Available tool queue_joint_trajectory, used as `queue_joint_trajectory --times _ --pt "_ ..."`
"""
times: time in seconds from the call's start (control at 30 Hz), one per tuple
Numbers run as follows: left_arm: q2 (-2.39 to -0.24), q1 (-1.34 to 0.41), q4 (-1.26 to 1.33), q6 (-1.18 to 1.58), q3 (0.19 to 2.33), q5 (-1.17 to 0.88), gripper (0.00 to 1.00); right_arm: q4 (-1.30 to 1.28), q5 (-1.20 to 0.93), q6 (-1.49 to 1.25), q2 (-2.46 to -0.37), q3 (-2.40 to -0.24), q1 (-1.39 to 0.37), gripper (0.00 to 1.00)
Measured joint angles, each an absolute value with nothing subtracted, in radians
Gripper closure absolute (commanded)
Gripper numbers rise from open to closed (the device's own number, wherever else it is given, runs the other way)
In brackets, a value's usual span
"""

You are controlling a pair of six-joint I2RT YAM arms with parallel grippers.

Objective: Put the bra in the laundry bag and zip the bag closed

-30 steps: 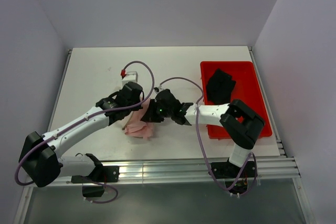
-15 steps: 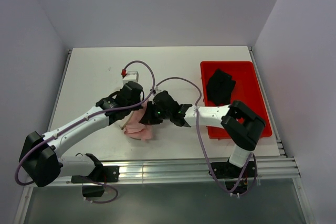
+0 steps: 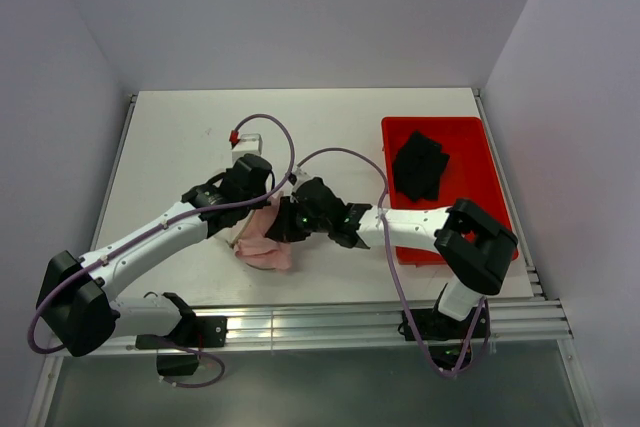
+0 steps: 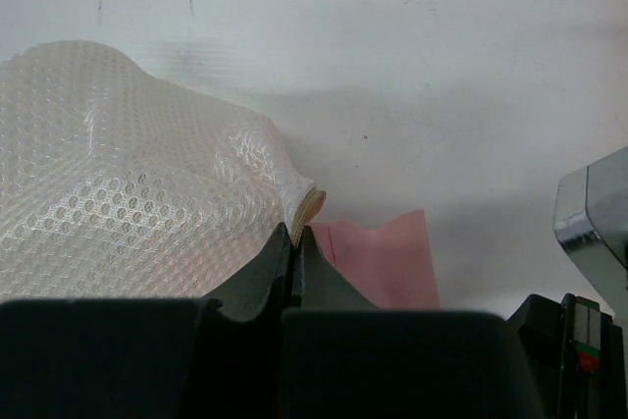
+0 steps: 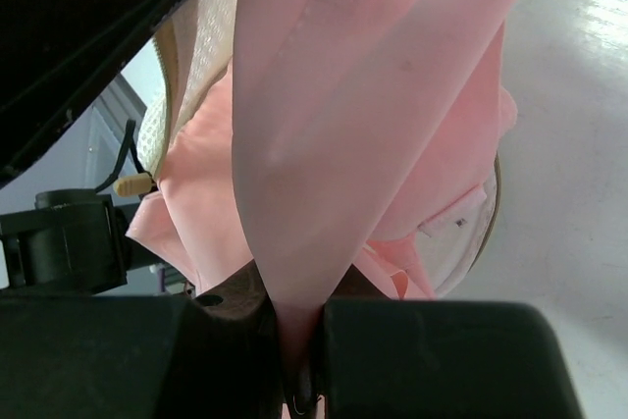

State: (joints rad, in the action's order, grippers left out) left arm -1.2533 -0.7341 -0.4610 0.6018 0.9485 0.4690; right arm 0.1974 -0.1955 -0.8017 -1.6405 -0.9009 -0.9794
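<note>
Top view: left fingers and right fingers meet mid-bench, over the pale pink bra, which hangs bunched from the right fingers. The laundry bag is mostly hidden here. A red bin at right holds a black garment, well apart. Left wrist: left fingers are pressed together, pinching the rolled rim of the white mesh laundry bag, which bulges to the left. A pink corner of the bra shows just beside them. Right wrist: right fingers are clamped on a wide pink band of the bra. The rest of the bra hangs bunched against the mesh laundry bag, and I cannot tell how far inside it is.
</note>
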Motion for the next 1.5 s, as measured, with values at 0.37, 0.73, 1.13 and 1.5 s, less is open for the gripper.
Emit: queue_joint_trajectory --times 0.37,0.73,1.13,1.5 --pt "-1.219 -0.746 -0.461 0.596 0.949 0.406 1.00 0.171 -0.200 -0.787 -1.689 -0.981 -0.984 1.00" --pt "-1.067 -0.762 -0.479 0.637 0.856 0.352 1.00 0.191 -0.233 -0.871 -1.770 -1.032 -0.925 1.00" --pt "-0.949 -0.785 -0.469 0.720 0.707 0.310 1.00 0.340 -0.299 -1.069 -1.789 -1.018 -0.846 1.00" --pt "-0.905 -0.813 -0.491 0.778 0.689 0.313 1.00 0.514 -0.279 -1.254 -1.760 -0.871 -0.810 1.00"
